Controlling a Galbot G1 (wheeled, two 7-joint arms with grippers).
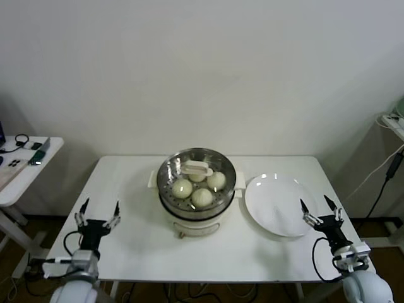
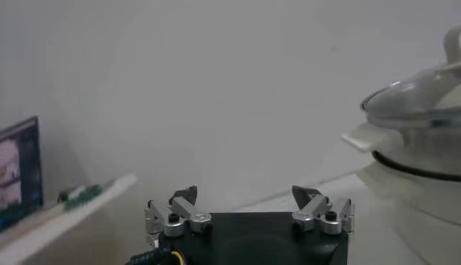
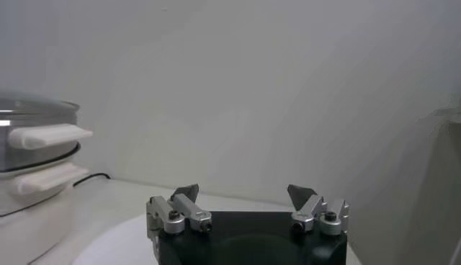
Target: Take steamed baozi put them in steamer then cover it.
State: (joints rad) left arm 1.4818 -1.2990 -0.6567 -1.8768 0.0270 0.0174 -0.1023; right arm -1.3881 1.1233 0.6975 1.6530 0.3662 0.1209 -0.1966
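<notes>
Left pincer (image 1: 99, 211): black housing, silver finger brackets with dark screws, black pointed tips, black cable, pale grey rounded forearm. Right pincer (image 1: 320, 209): identical build; black cable loops beside wrist.

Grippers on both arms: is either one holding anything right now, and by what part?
Nothing is held. The left gripper and right gripper both stand open and empty near the table's front corners, apart from the covered steamer with its buns.

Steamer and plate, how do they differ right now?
The steamer is a deep steel basket holding the baozi under the glass cover; the plate is flat, white, uncovered and empty. The steamer sits mid-table, the plate toward the robot's right. Both are round.
</notes>
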